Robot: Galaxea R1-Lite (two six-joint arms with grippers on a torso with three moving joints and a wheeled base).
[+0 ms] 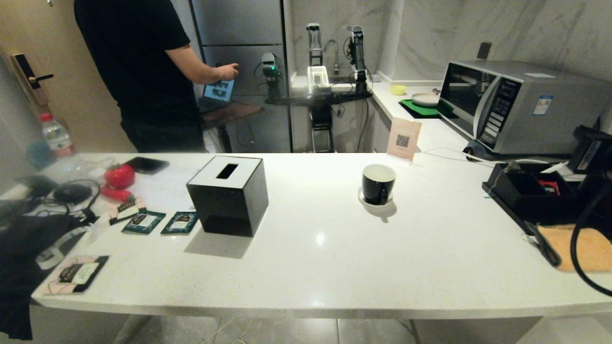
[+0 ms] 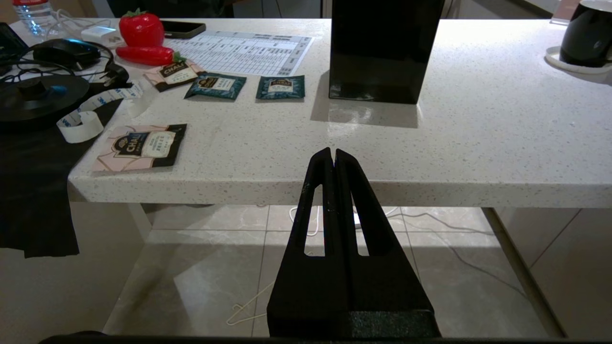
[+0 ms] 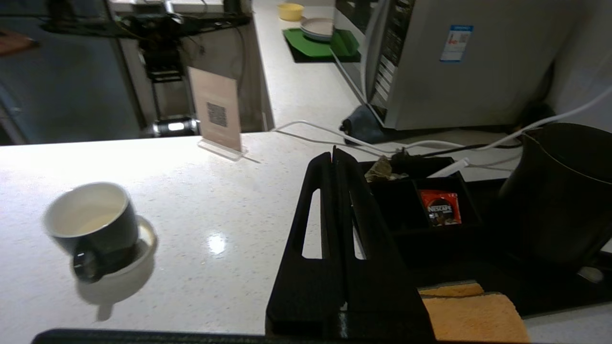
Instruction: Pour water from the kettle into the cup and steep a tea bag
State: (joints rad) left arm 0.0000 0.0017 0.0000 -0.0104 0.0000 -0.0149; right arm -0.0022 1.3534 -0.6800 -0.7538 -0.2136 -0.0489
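Progress nil: cup [image 1: 378, 183] stands upright on its saucer [image 1: 367, 199] near table [image 1: 334, 258] centre, looks dry, handle turned to about 5 o'clock toward me; kettle [image 3: 559, 191] upright at the far right, around 3 o'clock from the cup, untouched. Tea bag [image 3: 380, 170] lies in the black tray [image 3: 411, 229] beside it. My right jaws [image 3: 333, 155] are pressed together and empty above the tray; left jaws [image 2: 332, 155] likewise, parked off the near table edge, so grabbing, pouring and steeping all remain.

The left claw [image 2: 333, 155] hangs above and just before the tabletop [image 2: 430, 157] edge, fingers pressed together, holding nothing. The right claw [image 3: 333, 157] is raised above the tabletop, likewise closed and empty, tips pointing forward. Only part of the right arm seems to appear in the head view.
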